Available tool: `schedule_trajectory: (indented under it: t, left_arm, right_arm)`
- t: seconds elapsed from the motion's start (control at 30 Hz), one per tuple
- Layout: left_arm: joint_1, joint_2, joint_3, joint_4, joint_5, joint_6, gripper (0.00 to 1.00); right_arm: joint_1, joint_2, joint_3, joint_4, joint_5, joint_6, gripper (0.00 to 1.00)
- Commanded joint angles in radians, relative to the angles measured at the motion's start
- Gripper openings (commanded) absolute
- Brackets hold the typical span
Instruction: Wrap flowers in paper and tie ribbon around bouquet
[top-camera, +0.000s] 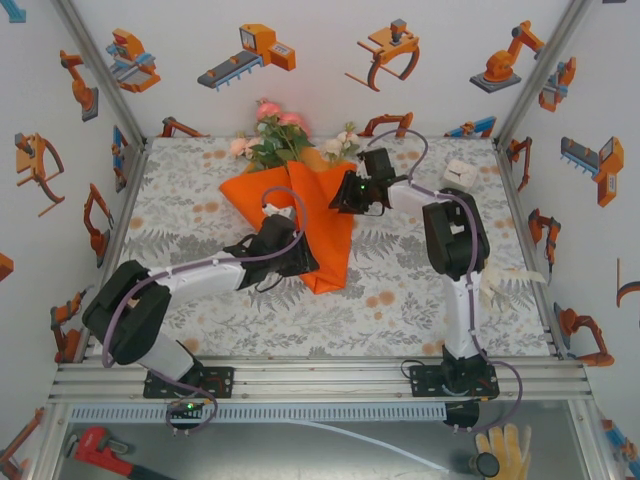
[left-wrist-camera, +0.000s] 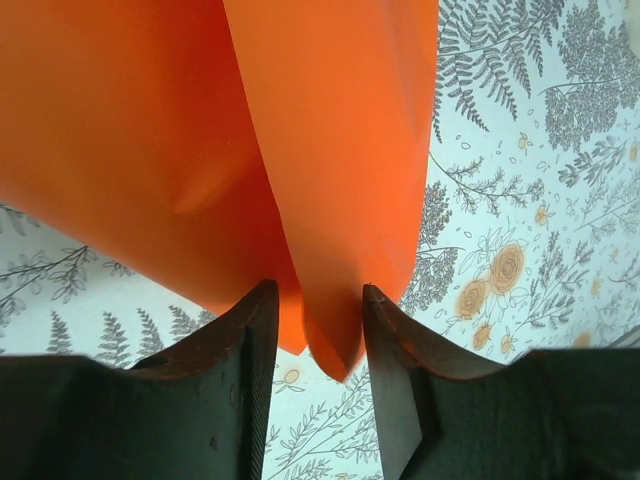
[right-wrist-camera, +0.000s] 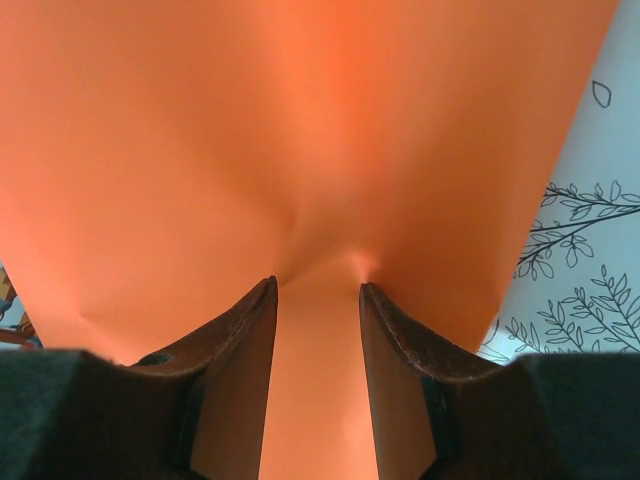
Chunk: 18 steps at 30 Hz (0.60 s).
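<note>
**Centre crowded, flanks open**

The paper (top-camera: 325, 235) covers the middle of the table (top-camera: 300, 325). The left arm (top-camera: 200, 278) and right arm (top-camera: 455, 240) bend over it. The flowers (top-camera: 278, 135) block the far edge. Bare cloth lies free at far left and along the near edge. A small white object (top-camera: 460, 172) sits by the far right corner.

2 arms (top-camera: 200, 280): white links, black joints, purple-grey cables (top-camera: 299, 212), black base plates (top-camera: 190, 381); dark wedge-shaped fingers (left-wrist-camera: 240, 400).

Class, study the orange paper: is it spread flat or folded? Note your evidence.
Folded. From above, the paper lies in overlapping flaps, with the flowers poking out at its far end. The left wrist view shows one layer lapped over another.
</note>
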Motion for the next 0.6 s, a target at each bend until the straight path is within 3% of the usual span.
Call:
schedule_trajectory:
  t: [0.0,0.1,0.3,0.43,0.57]
  left_arm:
    - [-0.004,-0.120,0.021,-0.112,-0.132,0.072,0.45]
    - [0.022,-0.192,0.053,-0.229,-0.228,0.082,0.48]
    - [0.216,-0.197,0.134,-0.380,-0.214,0.034,0.39]
    - [0.312,-0.060,0.209,-0.385,-0.074,0.064,0.34]
    - [0.321,0.082,0.239,-0.243,0.055,0.071,0.31]
  right_arm:
    - [-0.004,0.002,0.030,-0.019,0.058,-0.047,0.39]
    - [-0.004,0.015,0.046,-0.032,0.066,-0.062,0.39]
    - [0.002,0.002,0.060,-0.037,0.030,-0.050,0.39]
    - [0.011,-0.055,0.012,0.002,0.025,-0.048,0.39]
    - [0.021,-0.072,-0.030,0.037,0.029,-0.026,0.39]
